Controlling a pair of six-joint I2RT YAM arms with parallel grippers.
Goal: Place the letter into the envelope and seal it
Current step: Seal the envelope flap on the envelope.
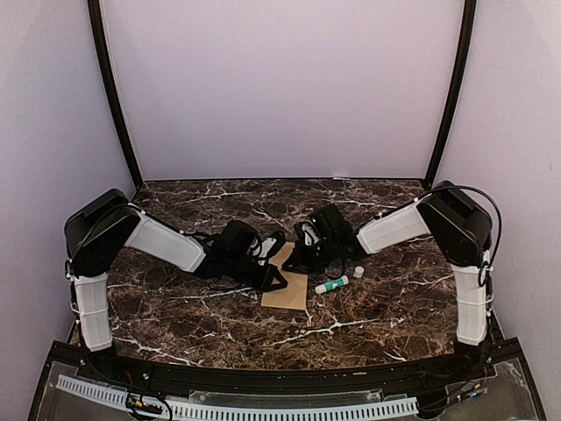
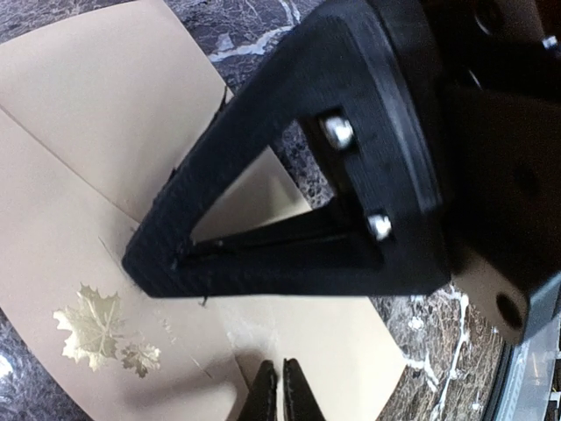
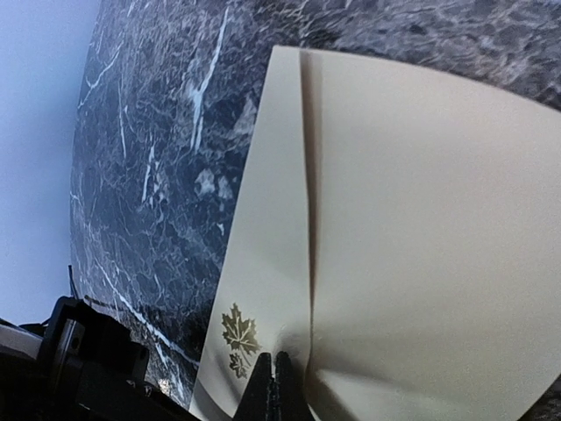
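Touching creased, gold-leafed cream envelope: left end effector, right end effector, both closed.

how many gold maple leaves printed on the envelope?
2. A large leaf with a smaller leaf right beside it, near one edge of the cream envelope. Its underside and covered parts could hide more.

1. We see the table as dark, white-veined marble, faintly glossy.
2. The envelope looks like matt cream paper.
3. The cream envelope is smooth paper, and its maple leaf is shiny gold foil.
4. The left gripper looks to us like matt black plastic.
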